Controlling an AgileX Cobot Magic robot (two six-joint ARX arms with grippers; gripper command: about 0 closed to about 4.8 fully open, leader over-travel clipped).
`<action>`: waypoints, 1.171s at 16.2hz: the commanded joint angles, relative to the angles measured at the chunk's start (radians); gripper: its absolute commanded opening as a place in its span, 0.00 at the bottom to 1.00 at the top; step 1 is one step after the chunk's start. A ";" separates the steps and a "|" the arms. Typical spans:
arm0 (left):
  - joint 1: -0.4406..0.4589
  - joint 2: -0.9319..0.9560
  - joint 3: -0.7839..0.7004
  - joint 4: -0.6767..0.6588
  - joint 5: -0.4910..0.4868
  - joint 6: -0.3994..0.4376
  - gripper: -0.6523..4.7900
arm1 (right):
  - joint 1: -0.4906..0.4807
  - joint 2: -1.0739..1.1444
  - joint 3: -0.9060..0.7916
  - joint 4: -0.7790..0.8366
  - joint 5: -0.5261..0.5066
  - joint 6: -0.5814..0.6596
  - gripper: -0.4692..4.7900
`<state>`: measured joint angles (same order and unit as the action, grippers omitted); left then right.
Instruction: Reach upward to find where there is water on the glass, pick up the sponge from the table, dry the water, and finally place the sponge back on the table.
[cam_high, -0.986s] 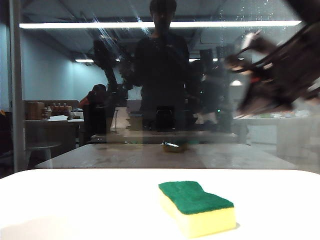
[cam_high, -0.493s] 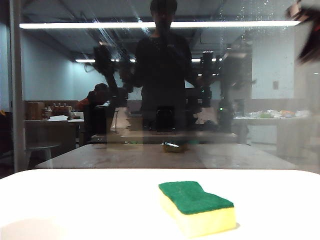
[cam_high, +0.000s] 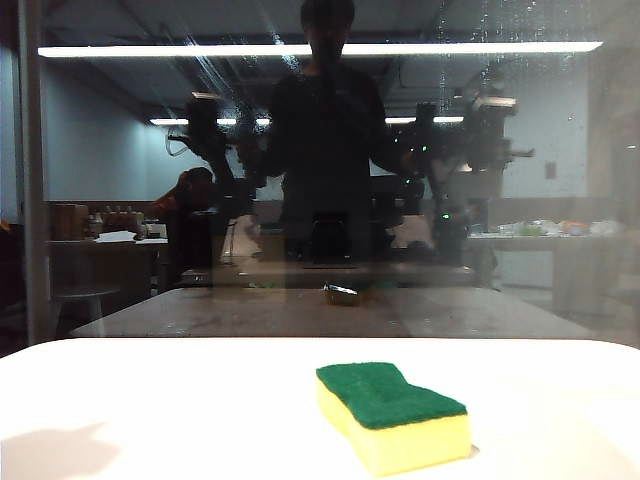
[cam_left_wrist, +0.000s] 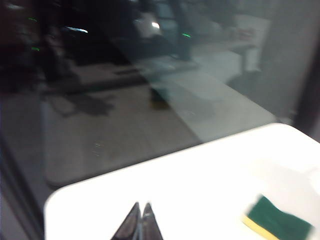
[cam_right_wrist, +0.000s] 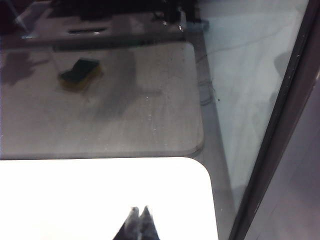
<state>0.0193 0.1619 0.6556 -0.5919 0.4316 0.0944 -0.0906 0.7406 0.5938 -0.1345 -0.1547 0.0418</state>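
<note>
Right arm gone from exterior view; one sponge remains.

One sponge, one table, one glass, two hands.

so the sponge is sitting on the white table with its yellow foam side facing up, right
Not quite: the sponge is on the white table, but its dark green scouring side faces up, with the yellow foam underneath. The exterior view shows it.
</note>
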 joint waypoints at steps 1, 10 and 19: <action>0.000 -0.002 -0.057 0.147 -0.035 -0.078 0.11 | 0.000 -0.101 -0.057 0.023 0.005 -0.007 0.08; 0.000 -0.039 -0.237 0.377 -0.208 -0.190 0.11 | 0.000 -0.405 -0.257 0.034 0.048 0.014 0.08; 0.000 -0.090 -0.454 0.579 -0.256 -0.207 0.11 | 0.000 -0.596 -0.368 0.003 0.048 0.014 0.08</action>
<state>0.0193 0.0746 0.2111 -0.0620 0.1802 -0.1131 -0.0910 0.1581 0.2337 -0.1341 -0.1081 0.0547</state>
